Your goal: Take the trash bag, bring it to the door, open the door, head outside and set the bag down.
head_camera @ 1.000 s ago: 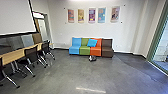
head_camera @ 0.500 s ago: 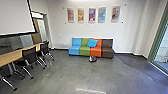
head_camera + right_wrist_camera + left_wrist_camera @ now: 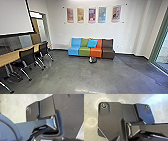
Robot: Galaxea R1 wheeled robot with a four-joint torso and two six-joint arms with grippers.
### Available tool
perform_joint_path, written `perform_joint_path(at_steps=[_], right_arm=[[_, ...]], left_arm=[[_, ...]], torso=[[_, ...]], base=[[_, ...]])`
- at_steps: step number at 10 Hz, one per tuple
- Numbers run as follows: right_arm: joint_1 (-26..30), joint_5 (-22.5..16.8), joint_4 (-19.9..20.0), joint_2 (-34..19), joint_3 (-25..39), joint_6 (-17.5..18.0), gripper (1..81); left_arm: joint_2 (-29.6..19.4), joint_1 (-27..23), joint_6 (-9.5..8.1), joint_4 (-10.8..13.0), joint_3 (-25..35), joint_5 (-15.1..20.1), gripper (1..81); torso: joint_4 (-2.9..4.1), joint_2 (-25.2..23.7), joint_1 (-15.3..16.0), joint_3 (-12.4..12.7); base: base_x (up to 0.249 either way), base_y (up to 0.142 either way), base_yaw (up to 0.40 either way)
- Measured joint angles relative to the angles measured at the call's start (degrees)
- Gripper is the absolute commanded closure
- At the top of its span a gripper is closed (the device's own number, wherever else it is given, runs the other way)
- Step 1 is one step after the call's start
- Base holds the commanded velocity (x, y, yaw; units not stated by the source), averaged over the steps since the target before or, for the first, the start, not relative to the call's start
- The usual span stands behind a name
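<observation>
Trash bag (image 3: 92,60) sits lumpy on glossy grey floor (image 3: 67,75).

Pale wall (image 3: 57,30) | grey floor (image 3: 75,72) | four-colour sofa (image 3: 73,50) | posters (image 3: 92,15)

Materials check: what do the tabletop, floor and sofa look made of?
Tabletop: likely wood or wood-look laminate, going by its even tan colour.
Floor: probably polished concrete; mottled grey with glossy light patches.
Sofa: padded, perhaps vinyl or smooth fabric; plain, evenly coloured sections, but the look leaves it open.

Item (image 3: 92,60) nr sofa (image 3: 74,51) too blurry to ID, screen (image 3: 14,17) cut off.
</observation>
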Motion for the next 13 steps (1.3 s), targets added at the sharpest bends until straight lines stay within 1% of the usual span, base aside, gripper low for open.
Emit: perform_joint_path(at_steps=[13], right_arm=[[-0.02,-0.01,0.00,0.00,0.00,0.00,1.0]], left_arm=[[-0.02,0.00,0.00,0.12,0.00,-0.02,1.0]], torso=[[0.00,0.00,0.00,0.00]], base=[[0.149,0.000,0.000]])
